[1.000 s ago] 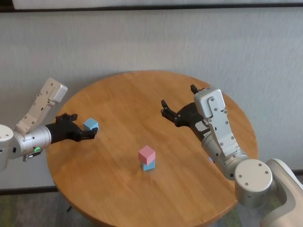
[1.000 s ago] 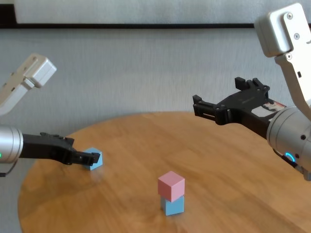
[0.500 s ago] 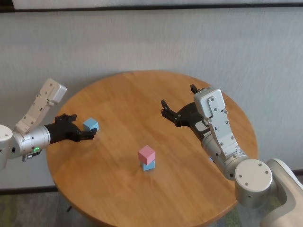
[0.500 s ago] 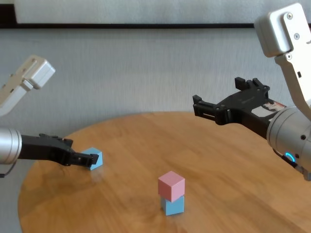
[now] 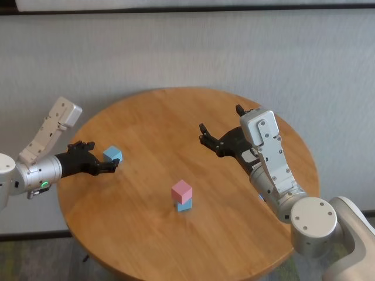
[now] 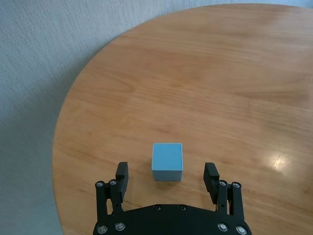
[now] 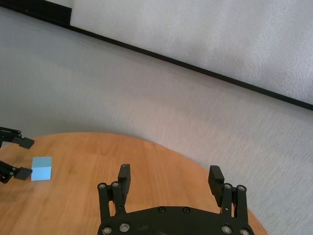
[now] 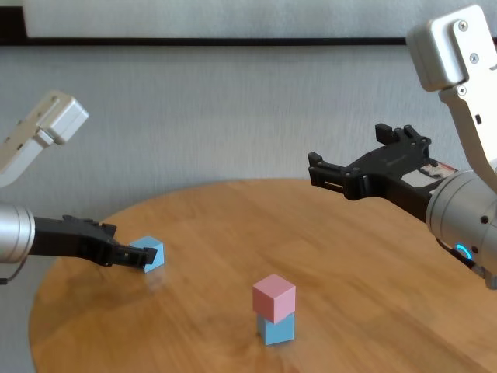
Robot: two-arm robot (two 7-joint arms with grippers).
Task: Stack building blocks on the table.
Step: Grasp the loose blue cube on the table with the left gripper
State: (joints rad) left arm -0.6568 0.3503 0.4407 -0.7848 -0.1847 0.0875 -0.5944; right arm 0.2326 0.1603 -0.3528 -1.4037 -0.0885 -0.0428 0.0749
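A pink block (image 5: pixel 181 190) sits on a light blue block (image 5: pixel 184 205) near the middle of the round wooden table (image 5: pixel 152 117); the chest view shows the same pink block (image 8: pixel 273 297) on its blue one (image 8: pixel 276 329). A second light blue block (image 5: pixel 112 154) lies alone at the table's left side. My left gripper (image 5: pixel 111 163) is low over the table and open. Its fingertips flank the near part of that block (image 6: pixel 167 160) without touching it. My right gripper (image 5: pixel 220 121) hangs open and empty above the table's right half.
A grey textured wall stands behind the table. The table edge curves close behind the lone blue block (image 8: pixel 149 252). The right wrist view shows that block (image 7: pixel 41 168) and the left gripper's fingers (image 7: pixel 14 172) far off.
My left gripper has come down slightly by the lone blue block. The blocks and the right arm have not moved.
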